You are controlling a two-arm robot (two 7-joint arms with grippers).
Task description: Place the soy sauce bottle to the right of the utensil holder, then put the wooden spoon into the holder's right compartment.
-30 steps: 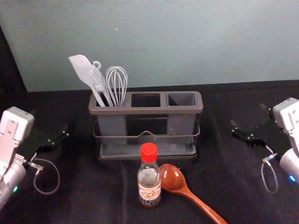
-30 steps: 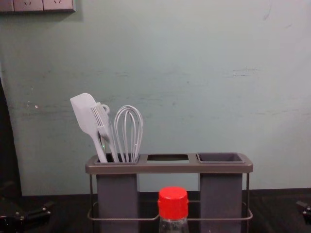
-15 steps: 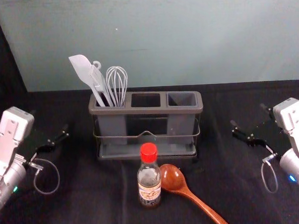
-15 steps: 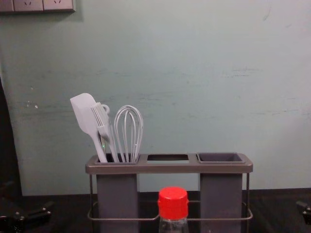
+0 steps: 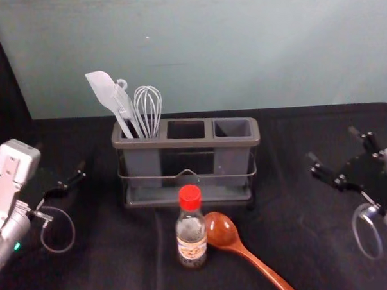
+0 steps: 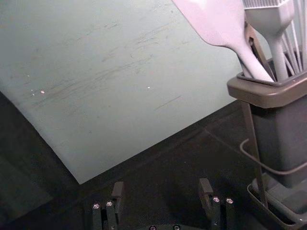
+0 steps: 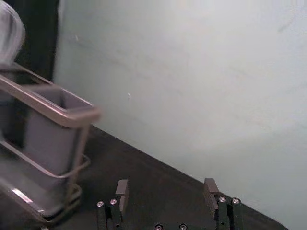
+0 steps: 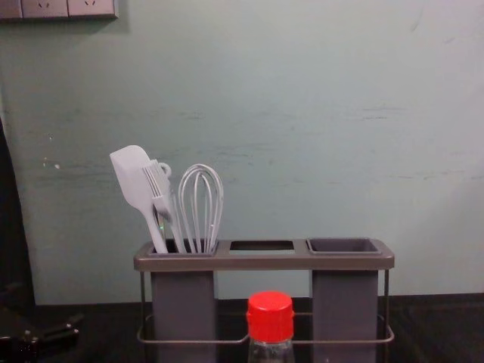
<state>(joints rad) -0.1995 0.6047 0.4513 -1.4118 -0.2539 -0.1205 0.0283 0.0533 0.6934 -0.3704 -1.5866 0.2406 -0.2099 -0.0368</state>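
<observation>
The clear glass soy sauce bottle with a red cap [image 5: 192,238] stands upright in front of the grey plastic utensil holder [image 5: 186,144], and the right gripper [image 5: 333,144] is well apart from it, over to the right of the holder, spread wide and holding nothing. Between bottle and gripper lies the reddish-brown wooden spoon [image 5: 250,258], its bowl just beside the bottle; whether they touch, I cannot tell. The left gripper [image 5: 62,157] is left of the holder, also wide open with nothing in its grasp. The holder's left compartment carries a white spatula [image 5: 104,91], a white brush [image 8: 160,190] and a white whisk [image 5: 148,111]. The chest view cuts off the bottle below its neck; both wrist views crop the holder, and the right one blurs it.
</observation>
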